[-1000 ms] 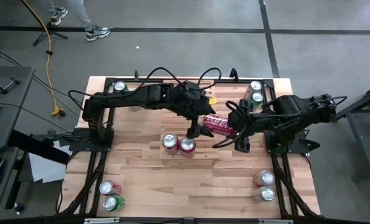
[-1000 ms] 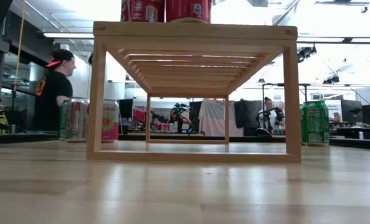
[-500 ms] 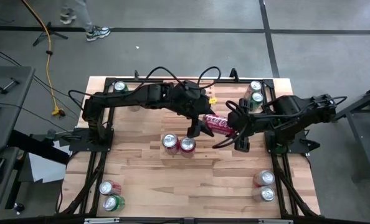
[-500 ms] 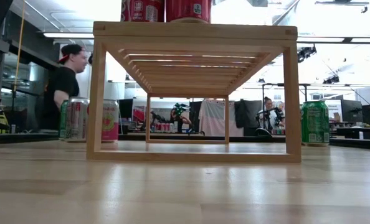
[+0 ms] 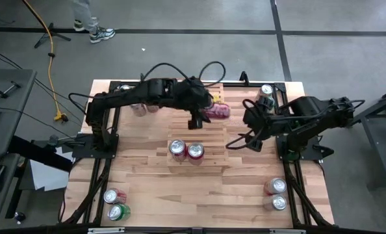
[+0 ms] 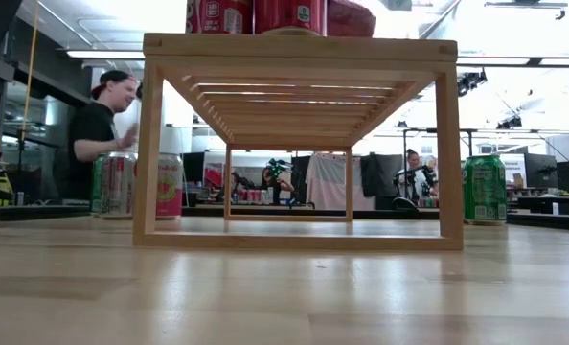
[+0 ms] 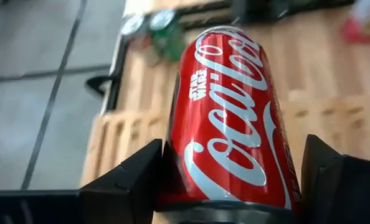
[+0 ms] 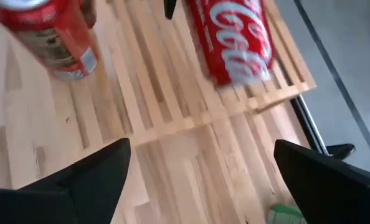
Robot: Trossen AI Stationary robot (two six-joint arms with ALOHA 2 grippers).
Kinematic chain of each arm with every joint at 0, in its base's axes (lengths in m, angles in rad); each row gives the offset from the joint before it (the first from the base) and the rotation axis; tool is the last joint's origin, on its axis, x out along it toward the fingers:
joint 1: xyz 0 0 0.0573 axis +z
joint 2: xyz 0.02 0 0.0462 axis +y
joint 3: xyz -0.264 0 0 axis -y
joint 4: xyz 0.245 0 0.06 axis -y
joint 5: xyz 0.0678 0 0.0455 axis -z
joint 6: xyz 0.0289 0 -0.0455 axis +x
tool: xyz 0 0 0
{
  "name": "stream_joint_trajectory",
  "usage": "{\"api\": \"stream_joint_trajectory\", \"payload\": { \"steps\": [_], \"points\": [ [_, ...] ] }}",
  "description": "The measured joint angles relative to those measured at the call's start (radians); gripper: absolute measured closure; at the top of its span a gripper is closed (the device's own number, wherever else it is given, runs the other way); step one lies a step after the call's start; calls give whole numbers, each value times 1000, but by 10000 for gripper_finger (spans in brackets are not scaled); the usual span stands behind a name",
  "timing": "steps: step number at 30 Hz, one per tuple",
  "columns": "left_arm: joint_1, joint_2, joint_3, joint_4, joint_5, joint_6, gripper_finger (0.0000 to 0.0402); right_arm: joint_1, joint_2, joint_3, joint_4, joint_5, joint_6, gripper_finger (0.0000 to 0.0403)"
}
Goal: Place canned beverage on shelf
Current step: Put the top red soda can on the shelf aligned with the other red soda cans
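My left gripper [image 5: 208, 115] is shut on a red Coca-Cola can [image 7: 232, 118] over the far part of the pale slatted shelf [image 5: 164, 133]. The same can shows above the shelf top in the low view [image 6: 352, 17]. Two more red cans [image 5: 186, 150] stand upright on the shelf's near edge. My right gripper [image 5: 244, 143] is open and empty, to the right of the shelf. Its wrist view shows the held can [image 8: 232, 37] and a standing can [image 8: 54, 37] ahead over the slats. My left gripper pinches the can's curved side wall [image 7: 175, 174] between its two fingers, at the end of the can nearest the wrist. The fingers come slanting down from the table's left and lie along the can. The can lies on its side over the shelf; whether it touches the slats I cannot tell.
Upright cans stand in pairs at the table's corners: far right [image 5: 266, 91], near right [image 5: 276, 194], near left [image 5: 114, 203], and near the far left [image 5: 140, 107]. The low view shows a green can [image 6: 483, 189] and a person [image 6: 98, 125] beyond the table.
Both grippers were on the can over the shelf's right part. My right gripper has let go and drawn back toward the table's right edge. My left gripper has carried the can toward the far edge, and the can now shows above the shelf top in the low view.
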Motion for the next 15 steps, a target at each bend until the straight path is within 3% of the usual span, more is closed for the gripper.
{"api": "stream_joint_trajectory", "payload": {
  "steps": [3, 6, 12, 15],
  "points": [
    [34, -38, 3, -7, 8, -53, 219, 22, -29, -1, -4, 26, 48, 22],
    [63, -103, -15, 55, 16, -99, 284, 67, -74, -38, 2, 107, 114, 22],
    [105, -215, -112, 212, 85, -150, 375, 173, -206, -269, 129, 280, 292, 21],
    [119, -245, -148, 222, 91, -154, 397, 185, -260, -372, 240, 291, 314, 20]
  ]
}}
